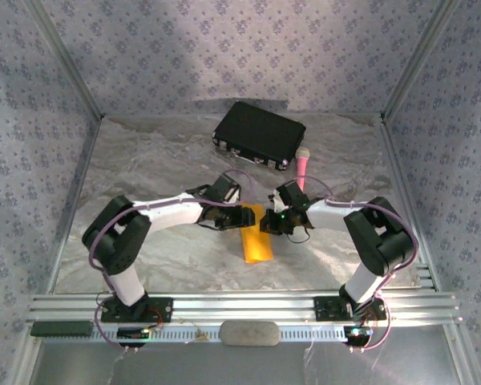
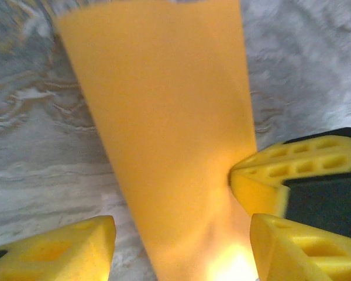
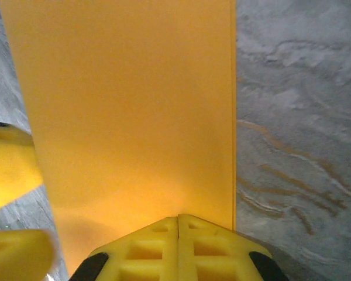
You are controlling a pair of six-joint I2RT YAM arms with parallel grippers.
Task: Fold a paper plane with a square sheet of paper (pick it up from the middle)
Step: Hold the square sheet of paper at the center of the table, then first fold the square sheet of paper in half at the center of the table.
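Observation:
The square sheet of paper (image 1: 257, 245) lies folded into a long orange-yellow strip on the table's middle, one end running under both grippers. My left gripper (image 1: 242, 217) comes from the left. In the left wrist view the left gripper (image 2: 181, 237) stands open, and its yellow fingers (image 2: 58, 252) are apart on either side of the paper (image 2: 164, 129) without touching it. My right gripper (image 1: 270, 223) comes from the right. Seen from the right wrist, this gripper (image 3: 178, 220) is shut, and its joined tips rest on the paper (image 3: 128, 99) near its right edge.
A black case (image 1: 259, 134) sits at the back of the marbled table (image 1: 144, 168). A pink microphone (image 1: 302, 167) lies just right of it, close behind the right wrist. Patterned walls enclose the sides and back. A metal rail (image 1: 240, 306) runs along the near edge.

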